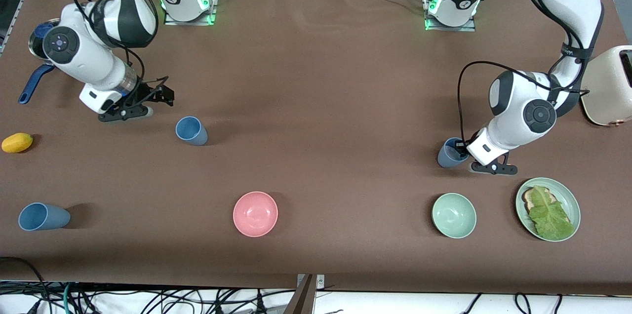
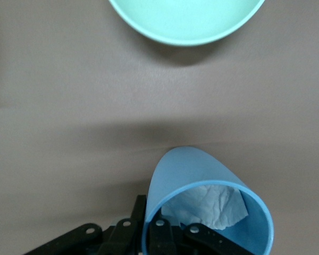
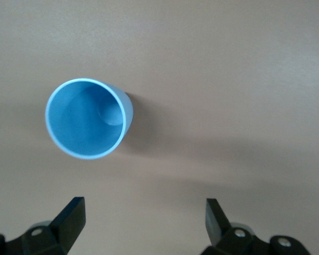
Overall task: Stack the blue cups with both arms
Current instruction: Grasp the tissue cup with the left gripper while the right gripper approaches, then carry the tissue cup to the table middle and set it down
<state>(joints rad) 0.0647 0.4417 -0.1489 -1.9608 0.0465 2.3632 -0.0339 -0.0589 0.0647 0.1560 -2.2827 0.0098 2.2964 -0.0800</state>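
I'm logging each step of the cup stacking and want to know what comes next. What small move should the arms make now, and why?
Probably lift the left gripper straight up. Its jaws appear to pinch the rim of a blue cup, one inside the cup, so that cup looks ready to carry. The right gripper, jaws open, hangs beside the second blue cup without touching it. A third blue cup stands untouched.

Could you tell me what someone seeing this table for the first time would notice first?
Probably the left gripper, shut on a blue cup with crumpled white paper inside, just above the green bowl. Next, the right gripper, fingers open, hovers beside another blue cup toward the right arm's end. A third blue cup lies nearest the front camera.
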